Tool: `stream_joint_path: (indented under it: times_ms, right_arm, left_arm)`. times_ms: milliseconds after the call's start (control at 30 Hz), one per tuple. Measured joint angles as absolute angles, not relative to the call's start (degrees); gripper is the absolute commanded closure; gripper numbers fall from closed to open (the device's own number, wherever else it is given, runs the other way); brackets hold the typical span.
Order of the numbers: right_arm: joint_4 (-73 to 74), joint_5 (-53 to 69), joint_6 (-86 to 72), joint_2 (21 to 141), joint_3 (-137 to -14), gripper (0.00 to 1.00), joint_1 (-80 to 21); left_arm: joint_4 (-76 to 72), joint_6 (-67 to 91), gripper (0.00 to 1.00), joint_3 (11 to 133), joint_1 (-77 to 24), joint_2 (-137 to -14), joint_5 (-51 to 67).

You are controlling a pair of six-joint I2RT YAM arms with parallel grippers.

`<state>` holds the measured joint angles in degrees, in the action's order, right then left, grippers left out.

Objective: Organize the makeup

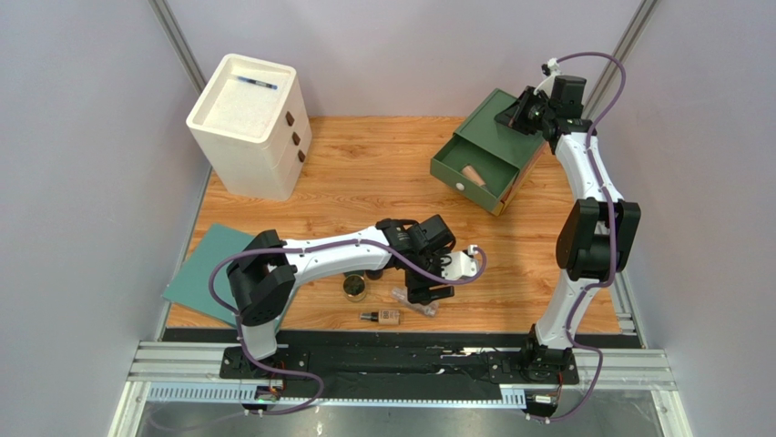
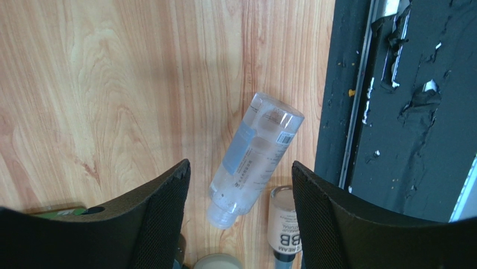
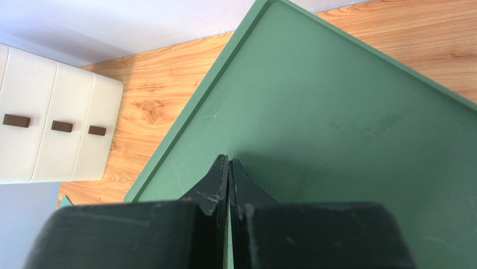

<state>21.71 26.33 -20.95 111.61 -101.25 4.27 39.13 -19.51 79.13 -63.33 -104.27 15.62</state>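
A clear bottle (image 2: 255, 157) with a pale blue label lies on its side on the wood table, and it also shows in the top view (image 1: 403, 297). My left gripper (image 2: 241, 179) is open and hovers just above it, with the bottle's neck end between the fingers (image 2: 162, 213), not touching. A beige BB cream bottle (image 2: 284, 224) lies beside the right finger, also in the top view (image 1: 382, 317). A gold-rimmed round jar (image 1: 355, 289) sits to the left. My right gripper (image 3: 229, 162) is shut and empty over the top of the green drawer box (image 3: 347, 123).
The green box (image 1: 487, 150) at the back right has its drawer open with a beige item (image 1: 473, 175) inside. A white three-drawer unit (image 1: 248, 123) at the back left carries a blue pen (image 1: 258, 83). A green flat sheet (image 1: 214, 269) lies at the left edge. The black rail (image 2: 392, 112) borders the table's near edge.
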Motion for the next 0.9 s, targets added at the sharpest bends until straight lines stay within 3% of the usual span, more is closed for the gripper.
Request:
stream_joint_path:
  times_ms: [733, 767, 800, 867, 900]
  right_arm:
    - [21.3, 26.4, -21.0, 111.6, -100.6, 0.98, 4.3]
    - [21.2, 26.4, -21.0, 111.6, -100.6, 0.98, 4.3]
    - [21.1, 26.4, -21.0, 111.6, -100.5, 0.98, 4.3]
    - [21.1, 26.4, -21.0, 111.6, -100.5, 0.98, 4.3]
    - [21.1, 26.4, -21.0, 111.6, -100.4, 0.98, 4.3]
  left_arm:
    - [42.6, -22.6, 0.38, 79.9, -64.6, -112.5, 14.8]
    - [42.5, -22.6, 0.47, 79.9, -64.8, -113.3, 14.6]
    - [42.5, -22.7, 0.62, 80.2, -64.9, -113.8, 14.0]
    - [41.4, -22.7, 1.00, 80.4, -65.2, -114.1, 13.3]
    - [41.8, -22.7, 1.00, 80.9, -65.3, -114.3, 13.0]
